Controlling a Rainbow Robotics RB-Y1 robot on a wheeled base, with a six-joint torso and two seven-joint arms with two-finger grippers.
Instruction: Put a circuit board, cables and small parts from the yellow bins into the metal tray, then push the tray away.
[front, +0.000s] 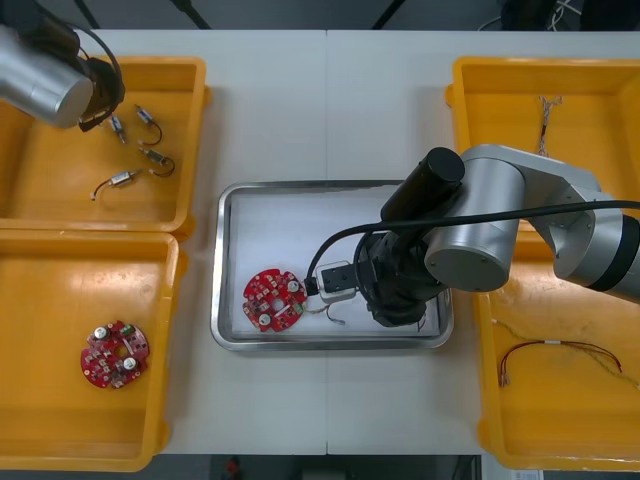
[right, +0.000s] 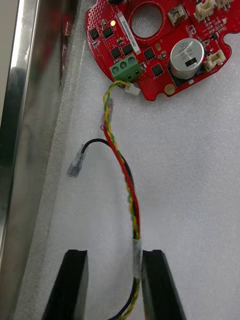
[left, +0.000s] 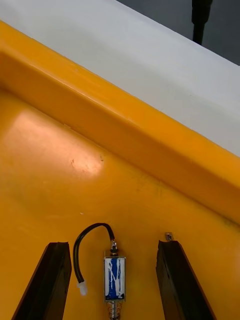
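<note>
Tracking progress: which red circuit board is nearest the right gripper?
The circuit board in the metal tray, by the right gripper; the other board lies in a left yellow bin.

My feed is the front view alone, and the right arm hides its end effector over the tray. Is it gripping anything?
Observer: No. The right end effector is open; a red and yellow cable lies between its fingers on the tray.
Operator: Where does the cable lead?
Observer: To the circuit board's edge, beside its green terminal block.
Operator: And the other arm?
Observer: The left end effector is open, a small metal part between its fingers, in a yellow bin.
</note>
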